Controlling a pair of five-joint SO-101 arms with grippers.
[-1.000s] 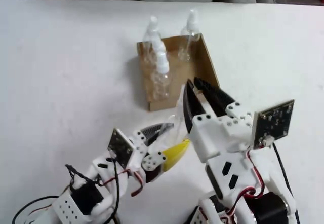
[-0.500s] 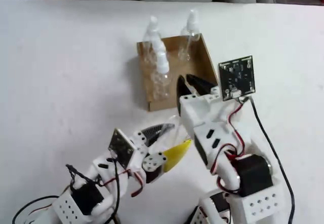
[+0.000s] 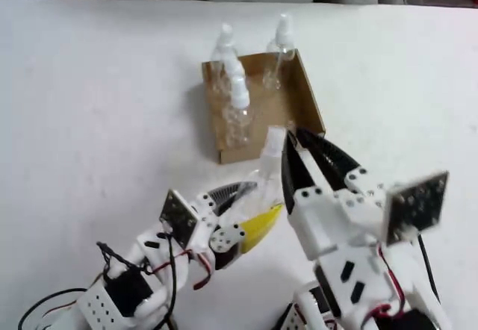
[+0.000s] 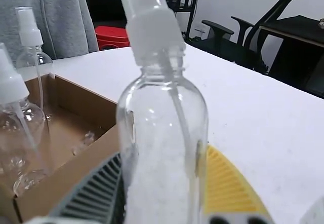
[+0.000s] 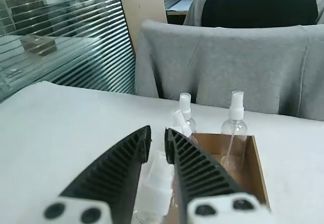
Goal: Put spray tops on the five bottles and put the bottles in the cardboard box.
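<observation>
Left jaws clamped on bottle [image 4: 162, 148], right jaws pinching its spray top [image 5: 156, 186]

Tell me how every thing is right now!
Box: open, upright.
Four bottles: standing in the box, tops on.
Fifth bottle: upright, outside the box.
Spray top: on the fifth bottle.
Left gripper: shut on the fifth bottle.
Right gripper: shut on the spray top.

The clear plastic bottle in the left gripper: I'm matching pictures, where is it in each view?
High view: clear plastic bottle, centre, near brown cardboard box.
Left wrist view: bottle foreground, in left gripper.
Right wrist view: bottle in right gripper.
Shared landmark: the box.
</observation>
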